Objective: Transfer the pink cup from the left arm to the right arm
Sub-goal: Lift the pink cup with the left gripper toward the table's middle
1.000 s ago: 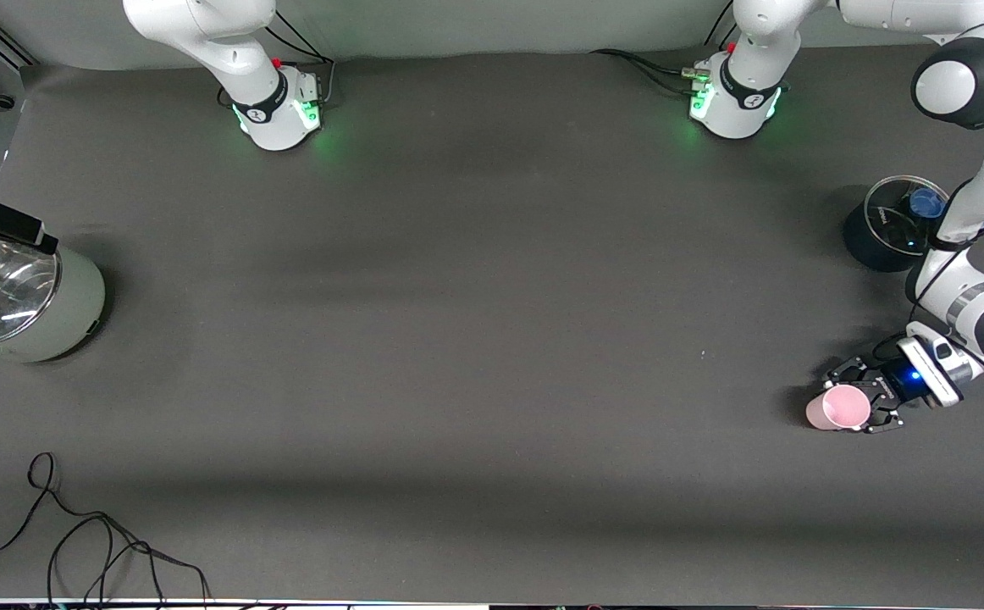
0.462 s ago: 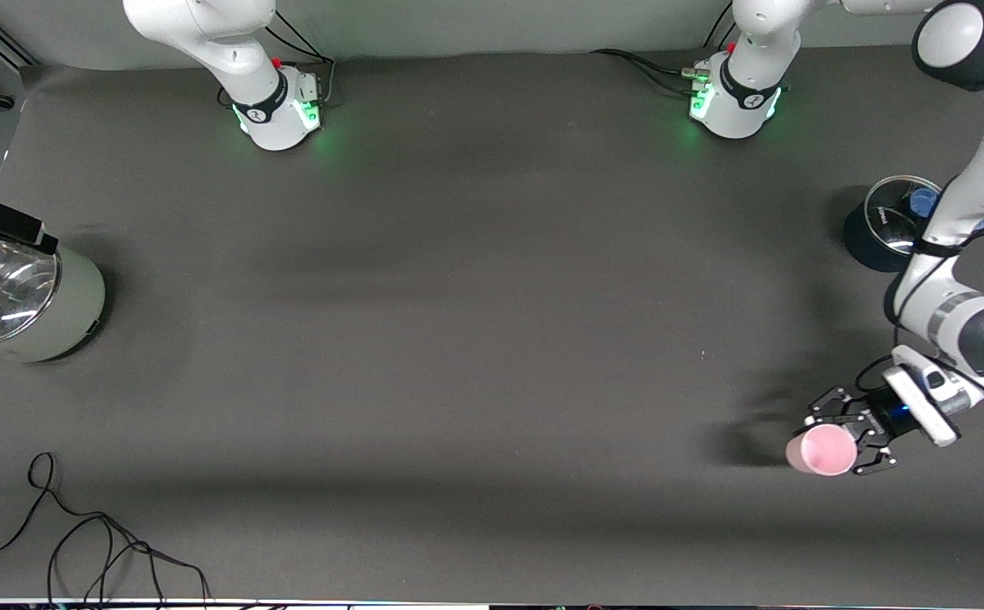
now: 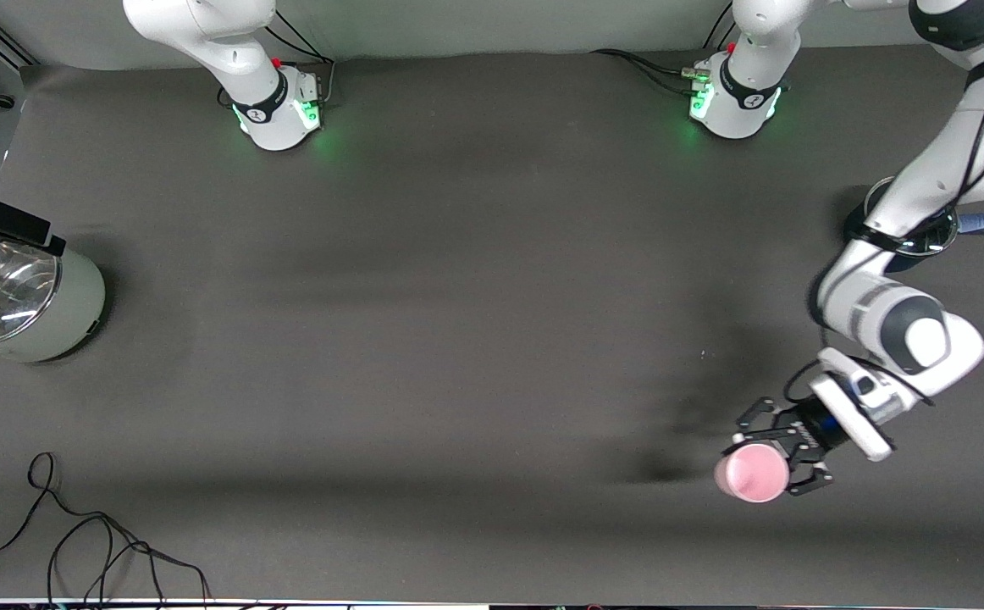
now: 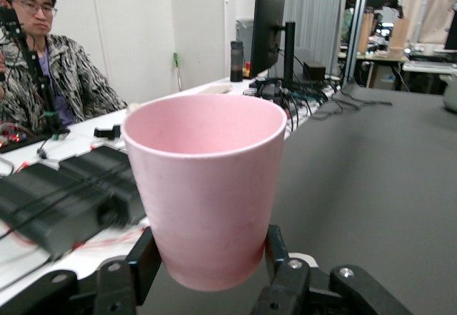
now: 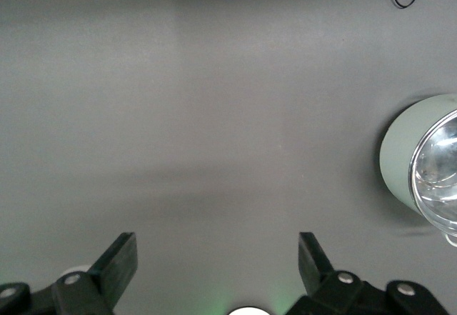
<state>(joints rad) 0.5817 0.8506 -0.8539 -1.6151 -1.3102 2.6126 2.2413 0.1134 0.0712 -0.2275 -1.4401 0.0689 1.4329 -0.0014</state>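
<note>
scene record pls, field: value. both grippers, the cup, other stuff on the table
left gripper: shut on the pink cup, in the air over the table at the left arm's end
pink cup: upright, mouth up, clamped by its lower body between the fingers
right gripper: open, holds nothing, over bare table
grey-green pot: glass lid on, at the right arm's end
dark pot: partly hidden under the left arm
black cable: loose on the table, nearer the front camera than the grey-green pot

Middle of table (image 3: 475, 322) is bare mat, wide open for a gripper to pass. Obstacles sit at the ends: grey-green pot (image 3: 30, 309) w/ glass lid at right arm's end, dark pot (image 3: 869, 233) under left arm (image 3: 924, 195). Loose cable (image 3: 94, 542) on mat nearest the camera.
</note>
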